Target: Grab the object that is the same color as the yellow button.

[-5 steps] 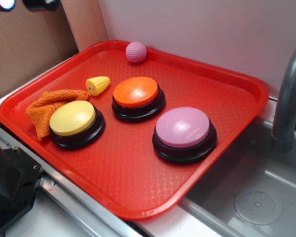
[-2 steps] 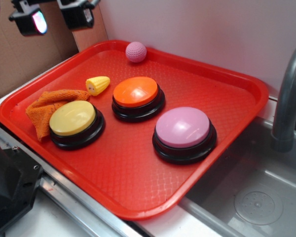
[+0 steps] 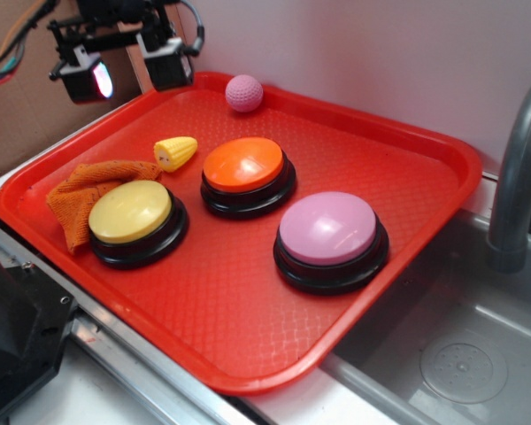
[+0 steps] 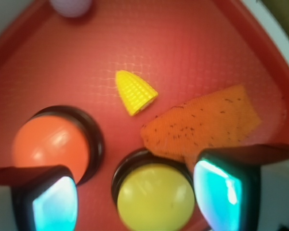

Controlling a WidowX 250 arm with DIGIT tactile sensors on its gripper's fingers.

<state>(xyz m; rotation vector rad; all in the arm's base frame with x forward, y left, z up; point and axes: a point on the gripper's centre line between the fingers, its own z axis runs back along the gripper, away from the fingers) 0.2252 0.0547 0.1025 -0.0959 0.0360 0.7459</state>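
toy corn cob: light, rigid, slick plastic; pinch across its thick middle. gripper jaws spread, empty.

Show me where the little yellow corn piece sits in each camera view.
Exterior: the corn piece lies upper left on the tray, between orange cloth and orange button.
Wrist: corn piece at center.
Shared landmark: the yellow button, beside the cloth.
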